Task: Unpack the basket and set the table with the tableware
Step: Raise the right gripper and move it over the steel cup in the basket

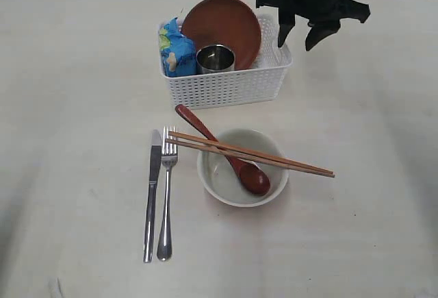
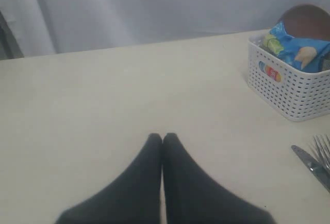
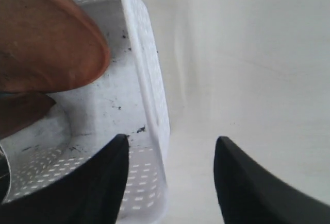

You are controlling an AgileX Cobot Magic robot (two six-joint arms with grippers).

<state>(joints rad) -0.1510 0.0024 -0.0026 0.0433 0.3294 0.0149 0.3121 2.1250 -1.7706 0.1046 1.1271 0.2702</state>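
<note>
**A:** From the left, where do things stand?

**B:** The left pincer (image 2: 163,137) hangs well above bare worktop (image 1: 68,106), its tips pressed together with nothing between them, well apart from the rest. Next, the knife (image 1: 151,195) and fork (image 1: 166,195) lie side by side. Right of them sits the white bowl (image 1: 220,178), with the dark red spoon (image 1: 254,180) leaning in it and the chopsticks (image 1: 287,163) laid across its rim.

**A:** What's left to unpack?

**B:** Behind the bowl, the basket (image 1: 226,89) holds a blue snack bag (image 1: 176,50) at its left end, the steel cup (image 1: 215,58) at the front and the reddish-brown plate (image 1: 222,27) propped on edge. I'd say the cup and plate are what remain.

**A:** And the right arm?

**B:** The right pincer (image 1: 297,43) hovers over the basket's right end, jaws about half open and holding nothing. Its wrist camera shows one finger (image 3: 103,183) inside the basket wall and the other outside. The plate's rim is beside them, not between them.

**A:** Next move?

**B:** Probably the plate. The pincer would need to shift over, straddle the rim instead of the wall, close, and lift straight up so the basket isn't dragged along.
</note>
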